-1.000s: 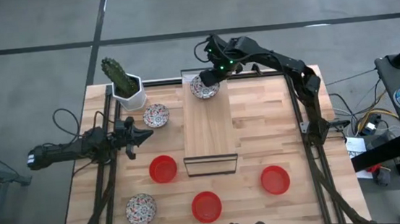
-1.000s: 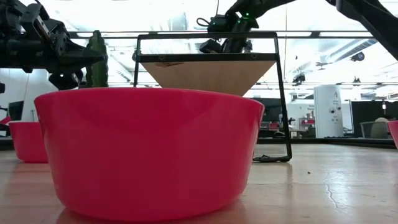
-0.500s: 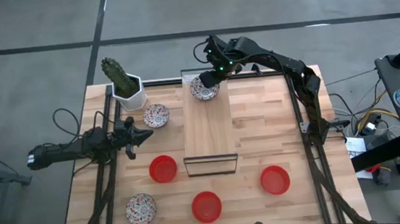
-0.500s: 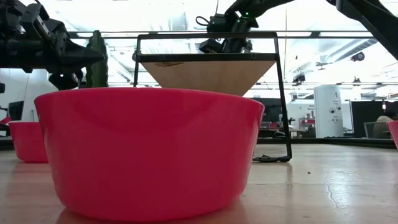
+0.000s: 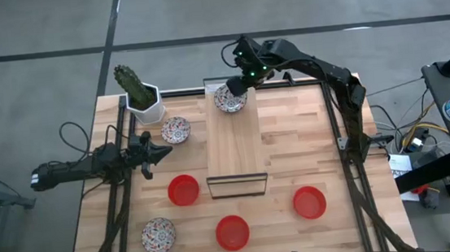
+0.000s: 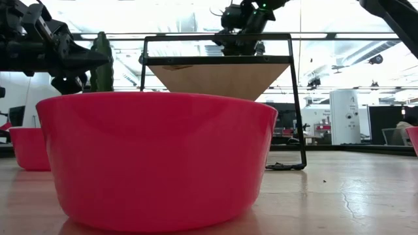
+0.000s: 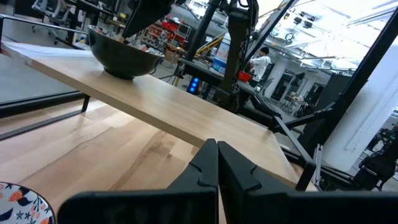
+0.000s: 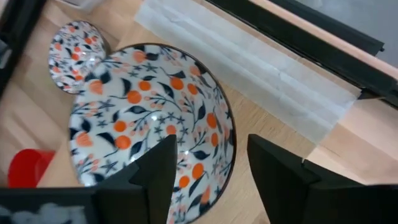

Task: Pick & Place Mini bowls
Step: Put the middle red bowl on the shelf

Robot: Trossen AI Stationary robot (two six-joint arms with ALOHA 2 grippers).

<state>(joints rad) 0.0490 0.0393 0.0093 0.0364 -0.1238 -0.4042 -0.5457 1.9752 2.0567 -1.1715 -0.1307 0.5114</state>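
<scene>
Reaching across the far edge of the table, the right arm bends down so that the right gripper (image 5: 240,82) hangs just above a patterned bowl (image 5: 230,98) on the far end of the raised wooden shelf (image 5: 235,145), its fingers (image 8: 152,171) spread apart and empty. The left arm lies stretched low along the table's left side, the left gripper (image 5: 162,152) pressed together near a second patterned bowl (image 5: 175,130) beside the cactus pot (image 5: 146,107). A third patterned bowl (image 5: 158,234) and three red bowls (image 5: 184,189) (image 5: 233,232) (image 5: 309,202) sit on the near tabletop.
</scene>
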